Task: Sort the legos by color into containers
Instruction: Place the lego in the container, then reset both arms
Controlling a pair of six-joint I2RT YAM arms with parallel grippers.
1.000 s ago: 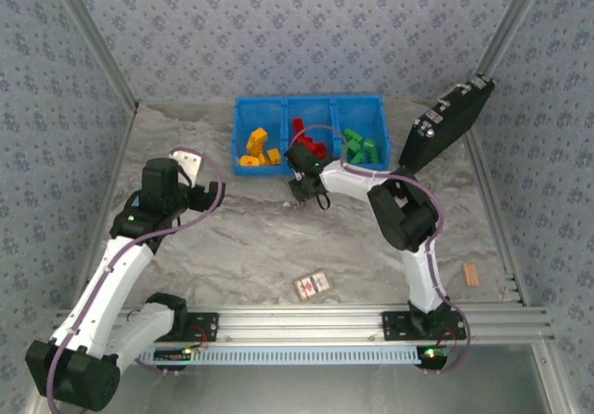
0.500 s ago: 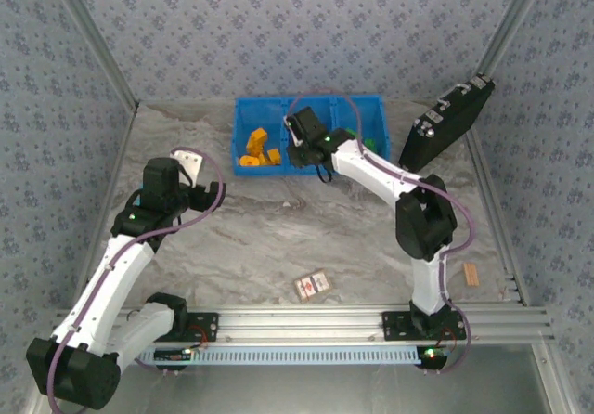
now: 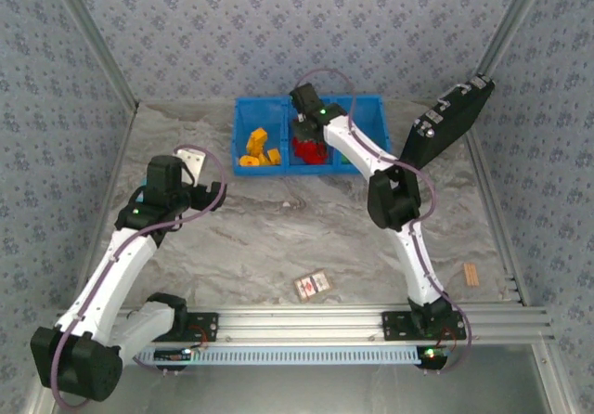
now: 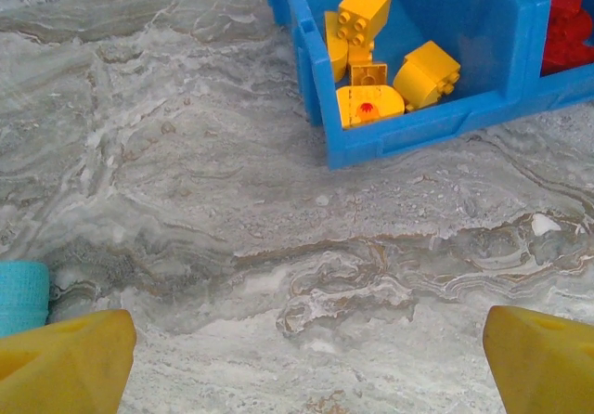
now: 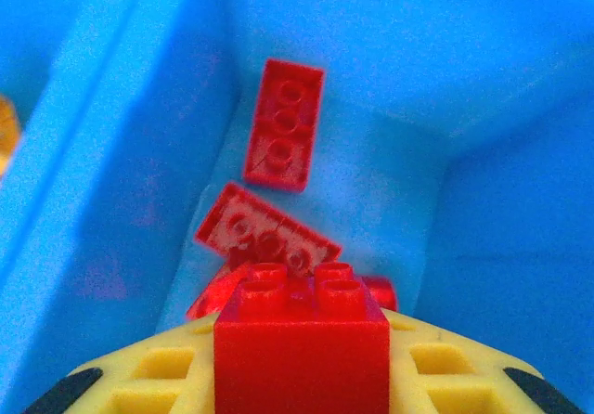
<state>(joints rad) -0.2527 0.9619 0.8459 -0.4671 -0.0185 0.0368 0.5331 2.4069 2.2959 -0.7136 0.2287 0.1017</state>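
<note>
Clamping red lego (image 5: 302, 335), right tool (image 5: 302, 386) hangs over middle compartment of bin (image 5: 93, 154); left tool (image 4: 306, 368) spread wide.

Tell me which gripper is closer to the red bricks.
Right. The right gripper hangs above the red bricks, holding one; the left gripper is over the table, outside the bin.

The bin (image 3: 255, 112) is sitting at the far edge of the tabletop (image 3: 278, 238), with legos (image 3: 258, 151) lying in its left and middle compartments. A device (image 3: 445, 124) is leaning to its right, and a card box (image 3: 313, 285) is lying near the front.
</note>
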